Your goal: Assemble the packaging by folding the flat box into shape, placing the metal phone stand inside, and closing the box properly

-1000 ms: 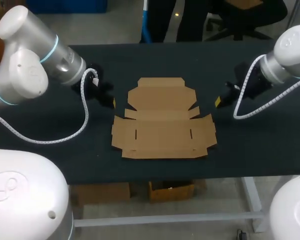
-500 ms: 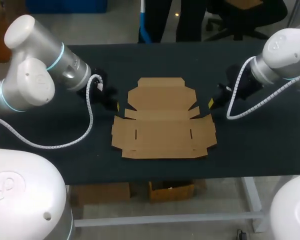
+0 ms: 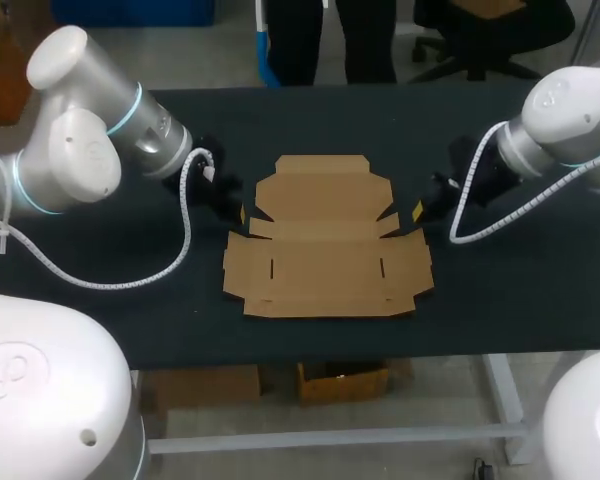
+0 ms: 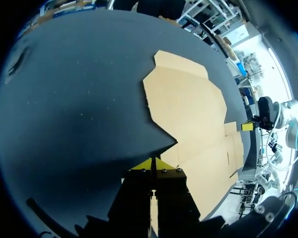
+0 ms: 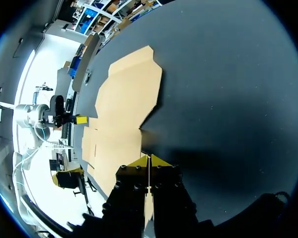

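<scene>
So the flat box (image 3: 325, 240) is lying fully open on the dark desk (image 3: 500, 300), pretty much dead centre, with its wider panel on the near side and the narrower flapped panel on the far side. Its long axis runs left to right. No phone stand anywhere that I can see, so I'd say folding hasn't really started. The key thing is that the cardboard sits right between the two arms. The left claw (image 3: 240, 213) is just off the box's left edge and the right claw (image 3: 418, 210) just off its right edge, both level with the notch where the two panels meet. Neither arm is clearly nearer, it's basically mirrored. From the left wrist camera the left claw (image 4: 152, 163) has its yellow tips pressed together holding nothing, and the flat box (image 4: 188, 114) starts right ahead of them. It's the same on the other side: the right claw (image 5: 149, 161) is closed up and empty, with the flat box (image 5: 124, 109) just ahead. My guess is each one goes for its own side flap next.
</scene>
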Controlling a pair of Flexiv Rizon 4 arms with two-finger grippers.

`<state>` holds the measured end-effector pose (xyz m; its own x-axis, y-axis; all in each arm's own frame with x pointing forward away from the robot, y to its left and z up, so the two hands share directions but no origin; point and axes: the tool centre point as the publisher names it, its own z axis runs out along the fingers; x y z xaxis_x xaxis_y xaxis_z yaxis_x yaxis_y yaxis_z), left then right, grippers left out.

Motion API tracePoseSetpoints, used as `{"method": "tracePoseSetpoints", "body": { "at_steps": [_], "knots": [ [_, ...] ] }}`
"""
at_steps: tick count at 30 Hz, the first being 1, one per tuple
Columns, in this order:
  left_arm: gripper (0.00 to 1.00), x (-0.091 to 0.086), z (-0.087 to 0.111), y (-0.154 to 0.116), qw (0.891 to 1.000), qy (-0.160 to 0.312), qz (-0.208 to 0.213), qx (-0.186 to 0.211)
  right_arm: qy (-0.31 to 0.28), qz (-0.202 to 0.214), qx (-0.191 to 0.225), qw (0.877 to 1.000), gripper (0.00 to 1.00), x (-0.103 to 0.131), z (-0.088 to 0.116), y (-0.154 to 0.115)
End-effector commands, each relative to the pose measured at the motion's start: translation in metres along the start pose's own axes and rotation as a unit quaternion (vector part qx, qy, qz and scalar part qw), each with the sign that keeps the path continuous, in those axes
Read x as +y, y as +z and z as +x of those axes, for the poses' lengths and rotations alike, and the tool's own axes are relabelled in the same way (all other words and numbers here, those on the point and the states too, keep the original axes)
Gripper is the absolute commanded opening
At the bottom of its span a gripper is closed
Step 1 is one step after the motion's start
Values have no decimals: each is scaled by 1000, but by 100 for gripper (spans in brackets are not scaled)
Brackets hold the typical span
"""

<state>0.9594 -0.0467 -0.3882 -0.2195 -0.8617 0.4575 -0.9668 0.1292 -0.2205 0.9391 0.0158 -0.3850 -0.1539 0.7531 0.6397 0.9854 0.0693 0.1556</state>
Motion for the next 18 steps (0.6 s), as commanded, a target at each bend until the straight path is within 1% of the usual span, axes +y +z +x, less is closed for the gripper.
{"method": "tracePoseSetpoints", "body": {
  "at_steps": [1, 7, 18],
  "knots": [
    [0, -1, -4, 7, 1000, 1, -2, 4, 1, 0, 1, 1000, 0, 1, 0, 5],
    [0, -1, -6, 13, 1000, 5, -6, 6, 7, 2, -6, 1000, 0, 1, 1, 13],
    [0, -1, -7, 16, 1000, 6, -11, 14, 6, 2, 1, 1000, 0, 0, -2, 19]
  ]
}}
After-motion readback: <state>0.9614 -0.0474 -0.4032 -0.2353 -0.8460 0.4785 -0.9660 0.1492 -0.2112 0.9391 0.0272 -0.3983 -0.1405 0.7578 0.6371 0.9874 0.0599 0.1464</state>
